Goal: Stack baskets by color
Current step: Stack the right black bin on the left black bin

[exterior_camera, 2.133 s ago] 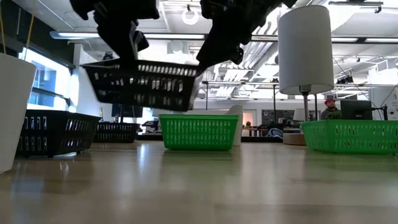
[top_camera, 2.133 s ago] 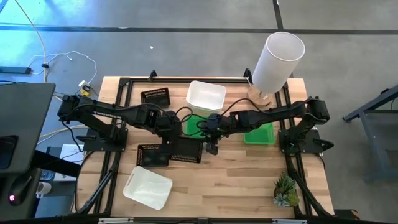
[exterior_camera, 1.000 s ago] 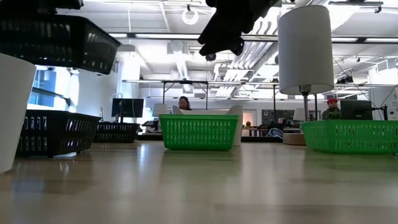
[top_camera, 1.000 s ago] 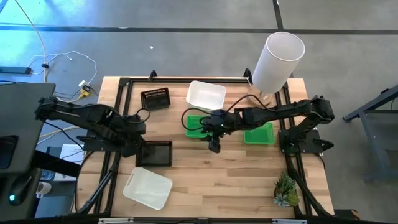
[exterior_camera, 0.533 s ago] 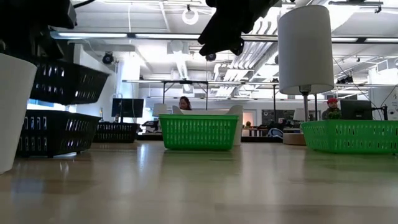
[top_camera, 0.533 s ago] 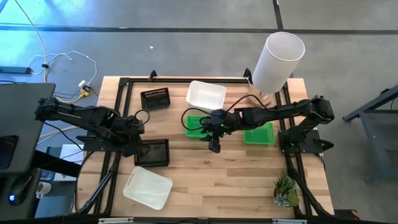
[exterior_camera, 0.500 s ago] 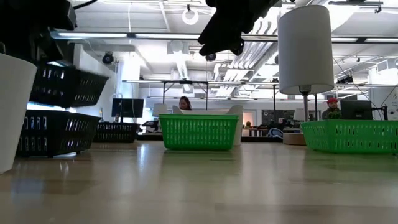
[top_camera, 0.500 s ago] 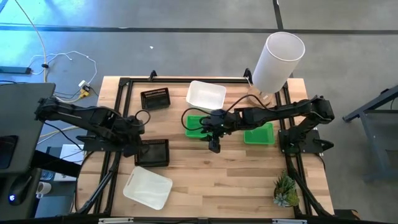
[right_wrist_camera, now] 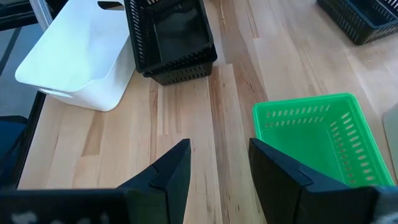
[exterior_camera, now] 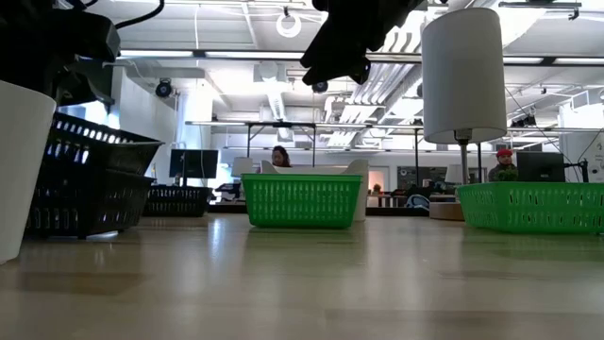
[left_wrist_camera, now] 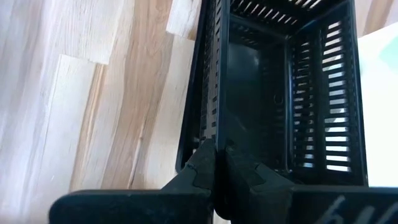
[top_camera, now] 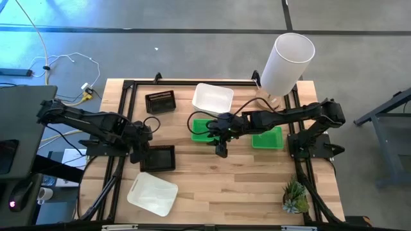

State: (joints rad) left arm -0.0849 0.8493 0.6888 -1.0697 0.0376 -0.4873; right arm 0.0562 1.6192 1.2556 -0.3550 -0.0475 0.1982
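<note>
Left gripper (left_wrist_camera: 216, 163) is clamped on the side wall of a black basket (top_camera: 159, 157), which is tilted into a second black basket at the table's left. Right gripper (right_wrist_camera: 217, 163) hangs open over bare wood beside a green basket (right_wrist_camera: 314, 134). If released while tilted, jamming or a crooked stack is likely

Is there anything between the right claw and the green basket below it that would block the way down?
Nothing visible blocks it. The right claw hangs open above bare wood beside the green basket, and that basket is empty inside.
</note>
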